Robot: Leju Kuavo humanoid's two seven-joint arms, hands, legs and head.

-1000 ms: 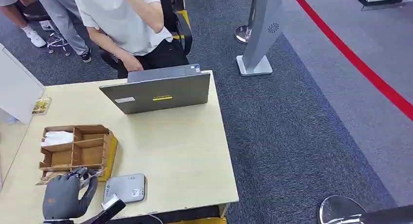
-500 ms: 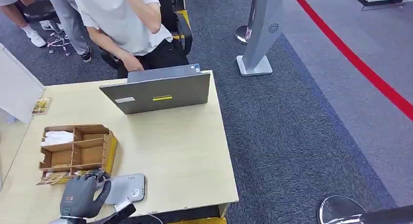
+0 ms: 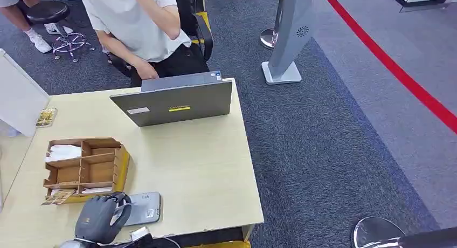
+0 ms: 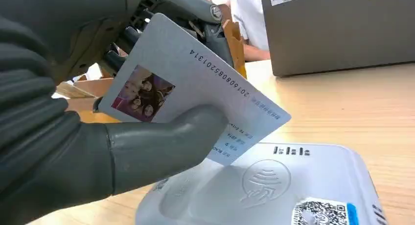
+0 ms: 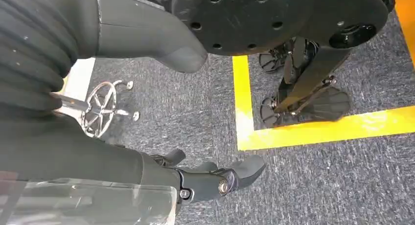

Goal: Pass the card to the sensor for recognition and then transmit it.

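A grey card (image 4: 195,83) is being pinched between the thumb and the darker fingers of the robot's left hand (image 3: 99,218) and is being held tilted just above the grey sensor (image 4: 274,186), one corner dipping toward the reader's top without clear contact. On the card's face, a small colour photo is being shown beside a printed number reading 201608085201314, with lines of small blue text near the thumb that are too fine to be read. The sensor, lying flat near the front edge of the pale wooden table (image 3: 194,162), is being marked by an embossed contactless-wave symbol, a row of short dark marks along one edge and a QR code sticker with a blue patch. Just beside it, a brown cardboard organiser (image 3: 86,164) with several compartments is being kept on the table, white paper lying in one of its far compartments. Farther back, a grey laptop (image 3: 175,102) bearing a white label and a yellow sticker, both unreadable, is being used by a seated person in a white shirt (image 3: 137,27). The robot's right hand (image 5: 215,178) is being held low over grey carpet crossed by yellow floor tape (image 5: 293,129), its fingers loosely apart with nothing in them.
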